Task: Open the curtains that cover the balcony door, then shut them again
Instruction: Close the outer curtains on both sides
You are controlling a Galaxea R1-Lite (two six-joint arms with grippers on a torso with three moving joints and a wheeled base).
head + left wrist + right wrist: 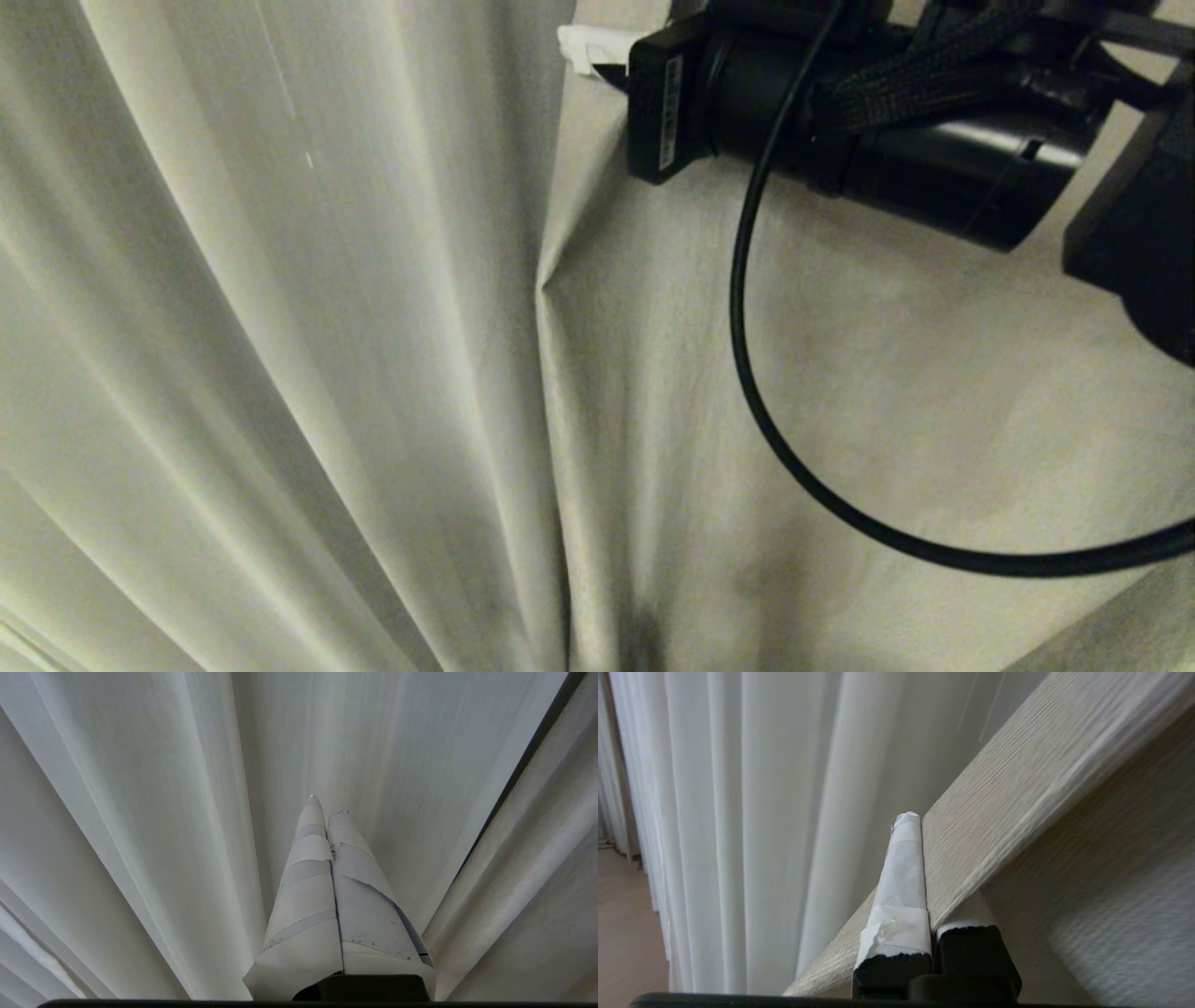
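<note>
Right wrist view: right hand (920,826) pinching curtain hem (1017,784), left hand (327,807) pressed together.

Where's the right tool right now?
The right tool is clamped on the hemmed edge of the right curtain panel; in the head view it sits at the top, right of centre, where that panel meets the left panel.

No text can be read; a small label (670,112) on the right arm's wrist is illegible
</note>
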